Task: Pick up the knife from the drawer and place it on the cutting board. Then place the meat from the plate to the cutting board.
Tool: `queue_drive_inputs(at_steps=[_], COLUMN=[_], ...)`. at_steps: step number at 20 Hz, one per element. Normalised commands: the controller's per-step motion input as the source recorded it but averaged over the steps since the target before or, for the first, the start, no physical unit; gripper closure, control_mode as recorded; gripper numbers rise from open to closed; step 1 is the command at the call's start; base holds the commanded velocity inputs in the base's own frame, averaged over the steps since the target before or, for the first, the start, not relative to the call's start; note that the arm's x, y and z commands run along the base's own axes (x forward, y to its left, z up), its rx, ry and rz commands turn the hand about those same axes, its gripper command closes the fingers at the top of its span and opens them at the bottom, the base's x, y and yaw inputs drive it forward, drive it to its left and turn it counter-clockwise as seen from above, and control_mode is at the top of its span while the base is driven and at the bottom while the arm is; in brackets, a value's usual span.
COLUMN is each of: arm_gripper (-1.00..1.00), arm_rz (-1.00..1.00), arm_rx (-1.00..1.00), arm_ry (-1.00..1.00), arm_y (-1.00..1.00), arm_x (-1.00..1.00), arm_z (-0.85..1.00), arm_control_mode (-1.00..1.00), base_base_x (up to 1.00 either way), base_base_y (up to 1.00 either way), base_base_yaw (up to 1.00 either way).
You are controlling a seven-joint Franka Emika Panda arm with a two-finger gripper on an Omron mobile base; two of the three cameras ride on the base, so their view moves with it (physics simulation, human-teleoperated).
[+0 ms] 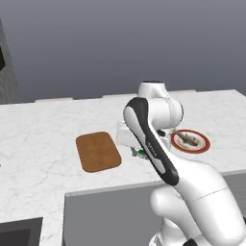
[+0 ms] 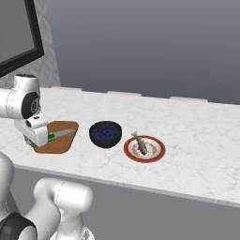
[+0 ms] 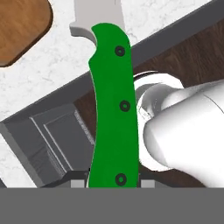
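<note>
the fingers (image 3: 113,183) are closed on the knife (image 3: 111,109), gripping the butt end of its green handle from both sides; in the hand view the handle runs up the middle and the pale blade leaves past the top edge. in the right base view the fingers (image 2: 41,138) hang at the near left end of the cutting board (image 2: 62,140), with the knife (image 2: 60,134) pointing out over the wood toward its right side. whether the blade touches the board or floats above it cannot be told. in the left base view the fingers (image 1: 139,153) sit just right of the cutting board (image 1: 98,151), mostly hidden by the arm, with a bit of green showing.

below the handle the hand view looks down past the tabletop (image 3: 52,83) edge onto a grey drawer (image 3: 48,140) standing open.

outward along the tabletop (image 2: 197,136) to the right: a dark blue bowl (image 2: 105,133) just beside the board, apart from it, then the plate (image 2: 157,151) near the bowl, carrying the meat (image 2: 139,143), whose tail end sticks out over the rim. the plate (image 1: 204,142) and meat (image 1: 188,140) also show past the arm in the left base view.

the board lies close to the front edge. a broad bare stretch of tabletop runs behind the three items to the back wall, and more lies right of the plate.

count: one knife, one board, one bowl, one plate, one piece of meat.
</note>
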Motion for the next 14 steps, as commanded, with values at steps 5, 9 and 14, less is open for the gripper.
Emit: queue_drive_inputs(at_steps=[5,9,14], arm_gripper=[1.00,1.00,1.00], arm_rz=[0.04,0.00,0.05], arm_rx=[0.00,-0.04,-0.08], arm_ry=[0.15,0.08,-0.01], arm_y=[0.92,0.79,0.39], arm_x=[1.00,1.00,0.93], arm_z=[-0.60,-0.36,-0.50], arm_control_mode=[-1.00,-1.00,-1.00], base_base_x=[0.00,0.00,0.00], base_base_y=[0.00,0.00,0.00], base_base_yaw=[0.00,0.00,0.00])
